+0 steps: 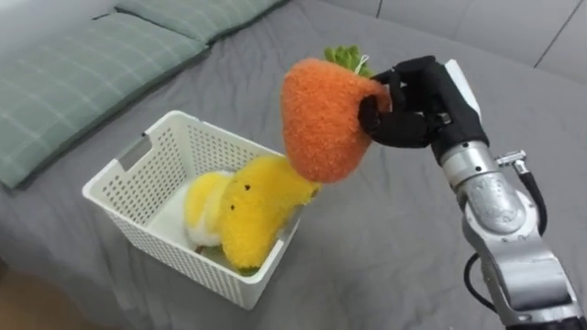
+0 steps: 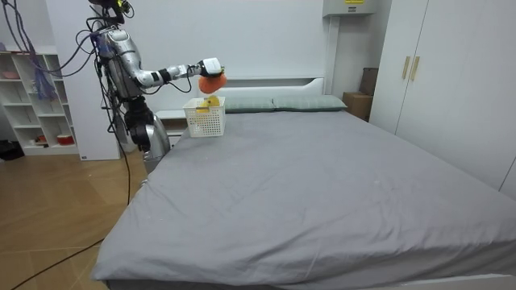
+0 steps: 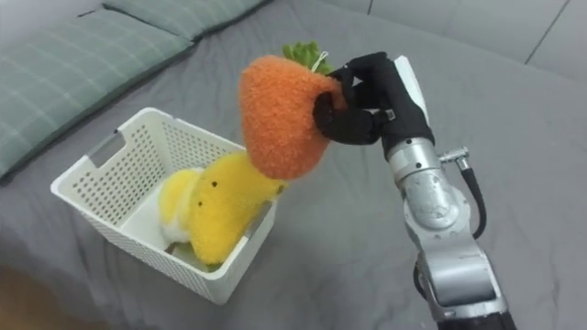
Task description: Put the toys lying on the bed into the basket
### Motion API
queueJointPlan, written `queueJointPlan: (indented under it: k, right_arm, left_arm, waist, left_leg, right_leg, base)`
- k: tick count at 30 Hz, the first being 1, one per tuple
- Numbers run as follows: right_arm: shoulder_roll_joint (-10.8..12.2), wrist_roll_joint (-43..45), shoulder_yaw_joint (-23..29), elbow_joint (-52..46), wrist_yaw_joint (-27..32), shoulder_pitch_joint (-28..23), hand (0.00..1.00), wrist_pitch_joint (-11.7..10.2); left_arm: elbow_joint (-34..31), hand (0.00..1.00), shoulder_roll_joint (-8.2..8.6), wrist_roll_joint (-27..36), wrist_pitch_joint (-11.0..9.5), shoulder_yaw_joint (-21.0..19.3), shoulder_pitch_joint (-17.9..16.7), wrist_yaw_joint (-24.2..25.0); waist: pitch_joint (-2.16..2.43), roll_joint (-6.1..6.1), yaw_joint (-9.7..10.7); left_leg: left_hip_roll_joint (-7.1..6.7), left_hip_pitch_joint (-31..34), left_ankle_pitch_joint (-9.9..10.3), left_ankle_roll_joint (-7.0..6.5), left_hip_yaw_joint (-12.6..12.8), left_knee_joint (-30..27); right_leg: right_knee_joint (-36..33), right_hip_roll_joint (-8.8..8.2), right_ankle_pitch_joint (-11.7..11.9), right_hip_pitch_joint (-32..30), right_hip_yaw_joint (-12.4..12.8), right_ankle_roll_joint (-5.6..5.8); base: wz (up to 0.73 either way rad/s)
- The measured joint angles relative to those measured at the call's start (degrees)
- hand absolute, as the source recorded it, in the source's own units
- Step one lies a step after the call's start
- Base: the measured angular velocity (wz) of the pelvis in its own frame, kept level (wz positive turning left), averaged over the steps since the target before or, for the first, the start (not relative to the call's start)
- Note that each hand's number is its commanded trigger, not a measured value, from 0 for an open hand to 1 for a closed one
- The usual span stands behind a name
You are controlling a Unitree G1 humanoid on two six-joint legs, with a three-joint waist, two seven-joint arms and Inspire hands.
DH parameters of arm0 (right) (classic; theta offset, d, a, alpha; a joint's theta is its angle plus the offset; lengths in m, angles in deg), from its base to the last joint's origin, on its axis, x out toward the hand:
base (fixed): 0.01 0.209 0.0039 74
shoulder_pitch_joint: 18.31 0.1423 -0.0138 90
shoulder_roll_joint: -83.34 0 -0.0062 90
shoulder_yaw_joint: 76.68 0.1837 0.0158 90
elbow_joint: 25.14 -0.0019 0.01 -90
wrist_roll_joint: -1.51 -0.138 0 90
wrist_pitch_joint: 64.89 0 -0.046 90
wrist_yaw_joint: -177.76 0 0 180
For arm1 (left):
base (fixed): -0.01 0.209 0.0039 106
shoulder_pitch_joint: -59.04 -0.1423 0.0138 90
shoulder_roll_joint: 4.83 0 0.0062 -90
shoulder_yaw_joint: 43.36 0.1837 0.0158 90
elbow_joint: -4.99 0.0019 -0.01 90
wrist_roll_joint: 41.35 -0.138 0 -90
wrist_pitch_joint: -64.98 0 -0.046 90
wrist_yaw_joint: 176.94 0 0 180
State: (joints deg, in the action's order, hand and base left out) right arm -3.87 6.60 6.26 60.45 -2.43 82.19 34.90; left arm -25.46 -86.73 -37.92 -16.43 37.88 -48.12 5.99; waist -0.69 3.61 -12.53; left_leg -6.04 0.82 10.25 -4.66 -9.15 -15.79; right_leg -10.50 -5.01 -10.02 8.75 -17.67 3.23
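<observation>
No legible word, number or sign anywhere. Just a yellow label [image 2: 352, 2] on a white box [image 2: 342, 10] high on the wall beyond the head of the bed [image 2: 322, 185], far too small to read.

A yellow plush toy [image 1: 248, 215] crowds the right half of the white basket [image 1: 156, 243]; its left half and the grey bed [image 1: 385, 238] beside lie open

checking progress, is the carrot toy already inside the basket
No, the right robot hand holds the carrot toy up in the air, outside the basket.
</observation>
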Motion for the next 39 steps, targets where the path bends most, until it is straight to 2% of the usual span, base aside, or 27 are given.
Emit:
queueJointPlan:
  k: [2, 5, 10, 14, 17, 18, 19, 20, 26, 27, 32, 39]
  right_arm:
    - [0.7, 0.4, -0.8, 1.5, 0.0, 1.2, 1.00, 1.4]
    - [2.0, 0.4, -0.9, 1.6, 0.0, 2.6, 1.00, 2.8]
    - [2.7, -0.3, -2.4, 4.2, 0.0, 4.3, 1.00, 2.8]
    - [4.7, -1.9, -3.9, 9.0, 0.8, 4.8, 1.00, 2.8]
    - [4.7, -3.1, -4.3, 11.4, 1.4, 4.9, 1.00, 2.8]
    - [4.7, -3.1, -4.3, 12.1, 1.6, 4.9, 0.68, 2.8]
    - [4.7, -3.2, -4.3, 12.5, 1.8, 4.9, 0.51, 2.8]
    - [4.7, -3.1, -4.3, 12.7, 2.0, 5.0, 0.00, 2.8]
    - [4.6, -2.6, -4.8, 15.4, 3.3, 5.6, 0.00, 2.8]
    - [4.6, -2.6, -4.8, 15.4, 3.4, 5.7, 0.00, 2.8]
    - [4.6, -3.0, -4.9, 17.3, 3.9, 5.9, 0.00, 2.8]
    - [4.5, -3.0, -5.0, 18.7, 4.2, 5.9, 0.00, 2.8]
  left_arm:
    - [-0.2, 0.00, 0.01, -1.1, 1.0, 0.4, 0.9, 0.0]
    - [-0.6, 0.00, 0.46, -2.0, 2.2, 1.0, 1.3, 0.0]
    - [-2.3, 0.00, 0.71, -4.3, 3.6, 1.1, 1.0, 0.0]
    - [-2.7, 0.00, 0.87, -4.1, 3.6, 1.0, 1.1, 0.0]
    - [-2.8, 0.00, 1.10, -4.2, 3.6, 1.0, 1.5, -0.1]
    - [-3.2, 0.00, 1.18, -4.2, 3.6, 0.9, 1.7, -0.1]
    - [-3.4, 0.00, 1.29, -4.2, 3.6, 0.7, 1.3, -0.1]
    - [-3.4, 0.00, 1.32, -4.2, 3.6, 0.6, 1.3, -0.1]
    - [-3.4, 0.00, 1.39, -5.4, 4.0, 0.5, 1.3, -0.2]
    - [-3.4, 0.00, 1.39, -5.5, 4.1, 0.5, 1.3, -0.2]
    - [-3.4, 0.00, 1.40, -5.4, 4.9, 0.4, 1.2, -0.2]
    - [-3.4, 0.00, 1.44, -5.4, 5.2, 0.4, 1.2, -0.2]
  waist:
    - [-0.01, 0.46, -0.6]
    - [-0.15, 0.72, -1.6]
    - [-0.09, 0.87, -3.4]
    - [-0.13, 0.86, -3.9]
    - [-0.28, 0.61, -5.0]
    - [-0.28, 0.61, -5.2]
    - [-0.35, 0.46, -5.4]
    - [-0.34, 0.46, -5.5]
    - [-0.28, 0.40, -6.6]
    - [-0.14, 0.43, -6.6]
    - [0.03, 0.27, -6.7]
    - [0.02, 0.21, -6.7]
  left_leg:
    - [-0.73, 0.5, -0.4, -0.03, -1.8, -0.1]
    - [-1.16, 1.0, -0.9, 0.20, -2.8, -0.2]
    - [-1.78, 1.5, -1.3, 0.19, -4.2, -0.9]
    - [-2.13, 1.6, -1.4, 0.35, -5.3, -0.9]
    - [-2.17, 1.7, -1.4, 0.39, -5.3, -1.0]
    - [-2.20, 1.8, -1.4, 0.39, -5.4, -1.0]
    - [-2.23, 1.8, -1.4, 0.39, -5.5, -1.0]
    - [-2.24, 1.8, -1.4, 0.41, -5.5, -1.0]
    - [-2.32, 2.2, -1.5, 0.46, -5.8, -1.0]
    - [-2.36, 2.4, -1.6, 0.47, -5.9, -1.0]
    - [-2.56, 2.6, -1.9, 0.29, -6.4, -1.0]
    - [-2.69, 2.9, -2.0, 0.55, -6.8, -1.0]
  right_leg:
    - [0.0, -0.30, -0.3, 0.1, -1.0, 0.22]
    - [0.1, -0.47, -0.5, 0.2, -1.9, 0.22]
    - [0.5, -0.64, -0.9, 0.8, -2.9, 0.21]
    - [0.7, -0.59, -0.9, 1.1, -2.9, 0.21]
    - [0.7, -0.59, -0.9, 1.1, -2.9, 0.21]
    - [0.7, -0.59, -0.9, 1.1, -2.9, 0.21]
    - [0.7, -0.59, -0.9, 1.1, -2.9, 0.21]
    - [0.7, -0.59, -0.9, 1.1, -2.9, 0.21]
    - [0.7, -0.56, -0.8, 0.8, -3.0, 0.20]
    - [0.7, -0.55, -0.8, 0.5, -3.0, 0.19]
    - [0.7, -0.57, -0.8, 0.4, -3.0, 0.18]
    - [0.7, -0.57, -0.8, 0.3, -3.0, 0.18]
  base:
    - [0.43]
    - [0.24]
    - [0.18]
    - [0.13]
    - [0.02]
    - [0.04]
    - [0.03]
    - [0.00]
    - [0.01]
    - [0.06]
    - [0.04]
    - [0.04]
